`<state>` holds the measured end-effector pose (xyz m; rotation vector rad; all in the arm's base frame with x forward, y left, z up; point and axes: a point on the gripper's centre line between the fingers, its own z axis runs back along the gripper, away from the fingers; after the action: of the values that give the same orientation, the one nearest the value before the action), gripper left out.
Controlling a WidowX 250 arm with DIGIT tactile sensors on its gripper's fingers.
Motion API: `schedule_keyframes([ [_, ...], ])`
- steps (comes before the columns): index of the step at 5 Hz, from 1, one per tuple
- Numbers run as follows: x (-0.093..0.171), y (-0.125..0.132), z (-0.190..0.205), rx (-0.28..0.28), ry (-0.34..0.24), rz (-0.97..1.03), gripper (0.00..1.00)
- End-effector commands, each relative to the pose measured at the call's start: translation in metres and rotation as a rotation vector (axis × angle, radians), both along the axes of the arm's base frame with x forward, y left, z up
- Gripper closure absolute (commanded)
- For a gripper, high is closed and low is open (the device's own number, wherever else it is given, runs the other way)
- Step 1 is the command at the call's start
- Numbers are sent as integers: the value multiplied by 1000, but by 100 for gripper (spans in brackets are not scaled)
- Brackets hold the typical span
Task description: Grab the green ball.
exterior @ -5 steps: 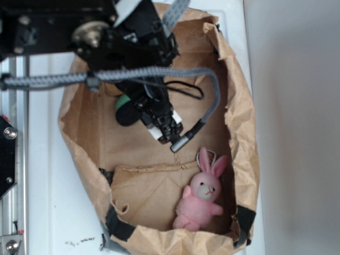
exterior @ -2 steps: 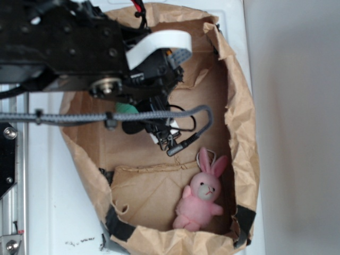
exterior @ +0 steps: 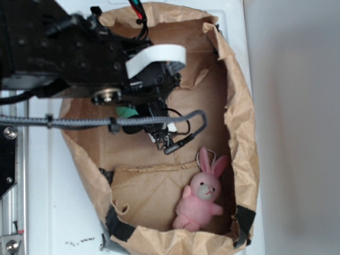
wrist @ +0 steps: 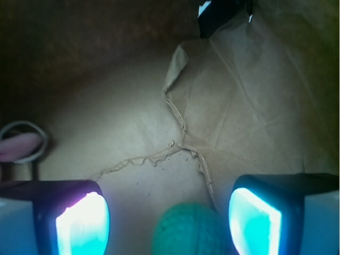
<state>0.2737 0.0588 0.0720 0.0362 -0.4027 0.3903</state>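
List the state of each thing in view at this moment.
Gripper: open, fingers either side of the ball, apart from it.
Green ball: on the bag floor, not gripped.
Pink bunny: lying in the bag's corner, untouched.
Paper bag: open, crumpled.

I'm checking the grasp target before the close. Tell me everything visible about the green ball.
The green ball is small, round and mint-green, with a ribbed, woven-looking surface. In the wrist view it lies on the brown paper floor of the bag, low in the frame, between the two fingers of the open pincer and apart from both; its lower part is cut off. In the exterior view only a green sliver shows beneath the arm.
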Motion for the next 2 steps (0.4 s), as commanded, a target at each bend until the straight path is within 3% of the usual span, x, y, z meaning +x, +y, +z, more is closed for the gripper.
schedule_keyframes([
  [1,-10,24,7,30,-35,-45,0],
  [2,-14,33,4,40,-27,-44,0],
])
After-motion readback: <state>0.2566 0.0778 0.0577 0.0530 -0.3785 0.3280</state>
